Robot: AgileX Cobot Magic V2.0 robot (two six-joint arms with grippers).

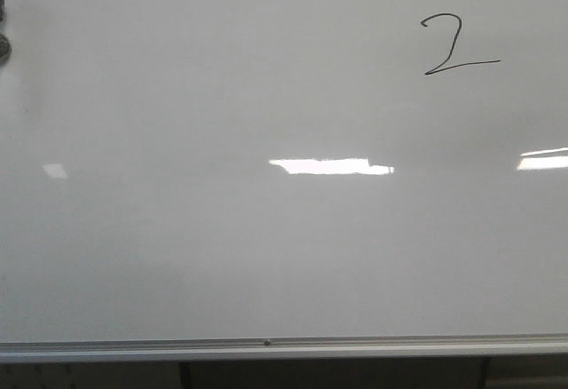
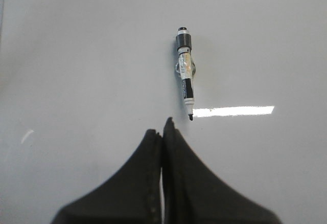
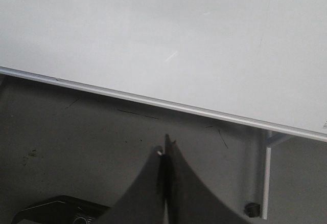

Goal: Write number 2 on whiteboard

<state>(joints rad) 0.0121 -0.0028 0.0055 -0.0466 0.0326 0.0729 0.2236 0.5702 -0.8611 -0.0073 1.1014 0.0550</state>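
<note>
The whiteboard [image 1: 177,229] fills the front view, with its silver rim along the bottom edge. A thin black number 2 [image 1: 454,44] is drawn at its upper right. In the left wrist view a marker pen [image 2: 185,70] lies on the whiteboard [image 2: 76,55], its uncapped black tip pointing toward my left gripper [image 2: 162,132]. That gripper is shut and empty, just short of the tip. My right gripper [image 3: 164,150] is shut and empty, off the board over dark floor, with the whiteboard [image 3: 153,29] beyond it. Neither gripper shows in the front view.
Bright light reflections [image 1: 330,166] lie across the board's middle and right. A dark object [image 1: 3,44] sits at the board's far left edge. Below the board's rim [image 3: 153,103] are a white leg [image 3: 266,178], a castor and a dark device [image 3: 61,211].
</note>
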